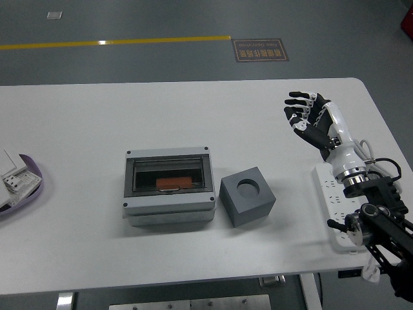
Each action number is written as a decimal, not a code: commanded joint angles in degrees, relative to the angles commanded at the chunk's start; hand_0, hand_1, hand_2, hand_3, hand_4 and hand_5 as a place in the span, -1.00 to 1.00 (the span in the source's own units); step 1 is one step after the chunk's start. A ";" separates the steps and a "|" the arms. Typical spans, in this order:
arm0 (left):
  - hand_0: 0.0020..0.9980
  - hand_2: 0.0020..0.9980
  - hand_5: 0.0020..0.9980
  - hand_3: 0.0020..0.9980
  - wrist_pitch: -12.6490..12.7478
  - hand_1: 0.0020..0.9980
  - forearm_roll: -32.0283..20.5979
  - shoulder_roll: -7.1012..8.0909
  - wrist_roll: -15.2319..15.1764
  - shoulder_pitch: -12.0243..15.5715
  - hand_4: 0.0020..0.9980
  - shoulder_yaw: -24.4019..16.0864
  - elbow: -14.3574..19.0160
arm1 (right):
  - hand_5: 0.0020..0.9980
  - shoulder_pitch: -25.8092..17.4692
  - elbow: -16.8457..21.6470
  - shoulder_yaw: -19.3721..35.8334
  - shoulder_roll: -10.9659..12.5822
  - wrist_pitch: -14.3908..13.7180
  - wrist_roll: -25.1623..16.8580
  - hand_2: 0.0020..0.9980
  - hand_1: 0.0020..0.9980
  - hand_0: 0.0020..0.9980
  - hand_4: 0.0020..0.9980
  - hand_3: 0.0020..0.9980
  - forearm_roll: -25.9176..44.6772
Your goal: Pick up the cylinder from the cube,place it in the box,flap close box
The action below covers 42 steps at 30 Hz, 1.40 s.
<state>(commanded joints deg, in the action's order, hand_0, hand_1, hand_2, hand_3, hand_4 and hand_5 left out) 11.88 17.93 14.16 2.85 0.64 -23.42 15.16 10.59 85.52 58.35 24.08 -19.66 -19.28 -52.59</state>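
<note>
My right hand [308,117] is open, fingers spread and slightly curved, holding nothing and touching nothing. It is raised over the table [77,129] at roughly 1 o'clock from the cube [248,196], well apart from it. The forearm enters from the lower right corner, crossing above a white power strip [333,200].

The cube's round socket shows no cylinder. The box [170,185] sits just beside the cube at its 9 o'clock. Through its dark cover an orange object [175,183] shows, its shape unclear.
</note>
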 joint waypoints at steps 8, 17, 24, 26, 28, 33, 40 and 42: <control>0.01 0.19 -0.65 0.30 -0.17 0.17 0.86 0.09 -0.04 -0.81 0.57 0.32 0.28 | -0.76 -0.40 0.27 0.83 0.25 -0.07 -0.07 0.25 0.17 0.24 0.35 0.28 -0.05; 0.00 0.19 -0.65 0.30 -0.17 0.17 1.07 0.90 -0.07 -1.17 0.57 0.55 0.28 | -0.76 -0.89 0.19 1.70 0.81 -0.18 -0.22 0.25 0.17 0.23 0.35 0.28 -0.02; 0.00 0.19 -0.64 0.29 -0.19 0.17 0.75 0.82 -0.02 -0.89 0.56 0.64 0.21 | -0.76 -1.28 0.10 2.25 0.51 0.03 -0.58 0.25 0.17 0.23 0.35 0.28 1.43; 0.00 0.19 -0.64 0.29 -0.18 0.17 0.63 0.81 -0.02 -0.82 0.56 0.62 0.16 | -0.76 -1.34 0.07 2.27 0.40 0.15 -0.72 0.25 0.17 0.23 0.35 0.28 2.17; 0.00 0.19 -0.64 0.29 -0.17 0.17 0.58 0.78 -0.03 -0.80 0.56 0.44 0.13 | -0.76 -1.37 0.06 2.34 0.32 0.24 -0.87 0.25 0.17 0.23 0.35 0.28 2.86; 0.00 0.19 -0.65 0.29 -0.19 0.17 0.53 0.60 -0.03 -1.01 0.56 0.24 0.11 | -0.76 -1.38 -0.03 2.69 0.29 0.28 -1.08 0.25 0.17 0.23 0.35 0.28 3.73; 0.00 0.19 -0.65 0.29 -0.18 0.17 0.47 0.51 -0.03 -1.06 0.56 0.21 0.09 | -0.75 -1.36 -0.33 2.69 0.19 0.25 -1.14 0.25 0.17 0.21 0.35 0.28 3.95; -0.01 0.19 -0.64 0.29 -0.17 0.17 0.43 0.51 -0.03 -1.02 0.56 0.23 0.08 | -0.75 -1.37 -0.35 2.69 0.18 0.24 -1.17 0.24 0.16 0.20 0.35 0.28 3.96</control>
<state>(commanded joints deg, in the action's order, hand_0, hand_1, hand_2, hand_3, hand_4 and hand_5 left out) 11.71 18.36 14.67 2.82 -0.38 -23.19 15.24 9.23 85.17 61.04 24.26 -19.42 -20.45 -48.63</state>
